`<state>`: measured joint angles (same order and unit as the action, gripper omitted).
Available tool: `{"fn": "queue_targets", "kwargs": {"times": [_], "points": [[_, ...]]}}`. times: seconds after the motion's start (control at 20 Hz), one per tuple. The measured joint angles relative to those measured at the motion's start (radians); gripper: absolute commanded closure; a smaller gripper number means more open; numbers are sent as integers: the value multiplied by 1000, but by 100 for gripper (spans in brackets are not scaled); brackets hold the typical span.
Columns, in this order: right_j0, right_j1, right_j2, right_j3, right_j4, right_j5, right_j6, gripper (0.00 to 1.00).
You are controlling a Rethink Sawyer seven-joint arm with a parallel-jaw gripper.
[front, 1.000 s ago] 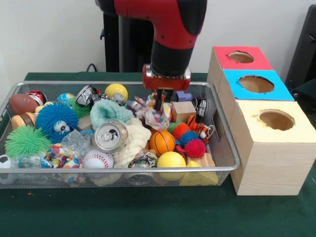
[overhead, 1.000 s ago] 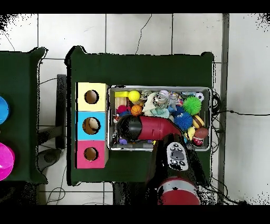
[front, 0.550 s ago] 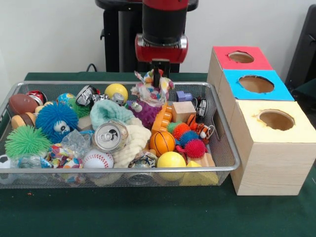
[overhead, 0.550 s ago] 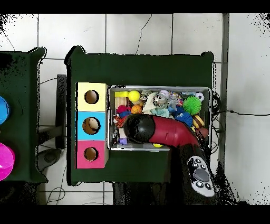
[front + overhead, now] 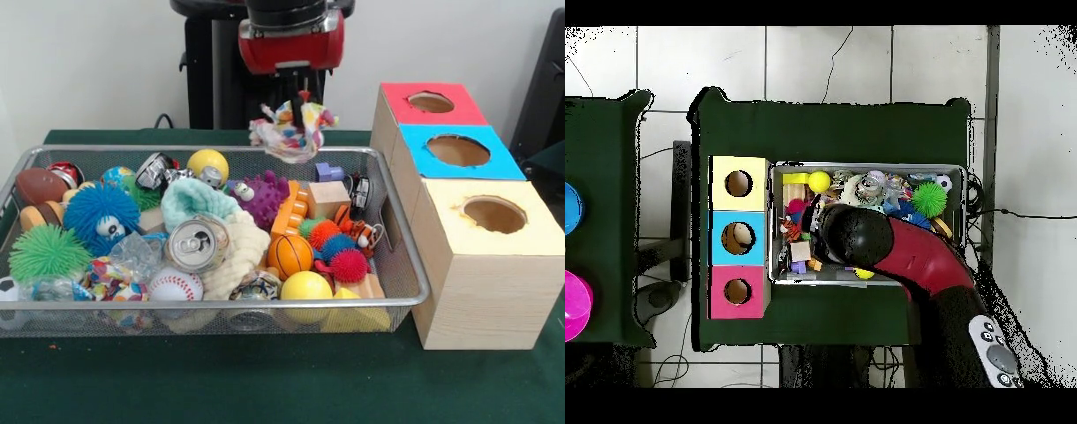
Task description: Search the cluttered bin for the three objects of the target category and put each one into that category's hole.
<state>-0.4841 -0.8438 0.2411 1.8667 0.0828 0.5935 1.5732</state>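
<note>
My gripper (image 5: 301,99) hangs above the far side of the wire bin (image 5: 402,256), shut on a crumpled multi-coloured cloth (image 5: 291,134) that dangles clear of the clutter. The bin holds balls, spiky toys, a drink can (image 5: 196,245), a pale green cloth (image 5: 196,203), a cream cloth (image 5: 240,252) and wooden blocks. To the right stand three boxes with round holes: red (image 5: 431,102), blue (image 5: 457,150) and yellow (image 5: 494,214). In the overhead view the arm (image 5: 865,240) covers the gripper and the held cloth.
A purple spiky toy (image 5: 263,192) and an orange brick (image 5: 289,215) lie under the raised cloth. The boxes (image 5: 738,238) line the bin's side. Green cloth covers the table (image 5: 265,380) in front. A dark object stands at the far right (image 5: 543,97).
The gripper has risen out of the bin with the multi-coloured cloth, lifting it from among the toys to above the rim and slightly right. The purple spiky toy is now uncovered.
</note>
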Motion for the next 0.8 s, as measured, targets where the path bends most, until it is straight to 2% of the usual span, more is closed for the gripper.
{"fn": "queue_targets", "kwargs": {"times": [0.15, 0.4, 0.8], "points": [[-35, -16, 72, 33, 52, -15, 0, 100], [-43, -26, 145, 49, 103, -35, 0, 100], [26, -37, 171, 37, 120, -37, 0, 100]]}}
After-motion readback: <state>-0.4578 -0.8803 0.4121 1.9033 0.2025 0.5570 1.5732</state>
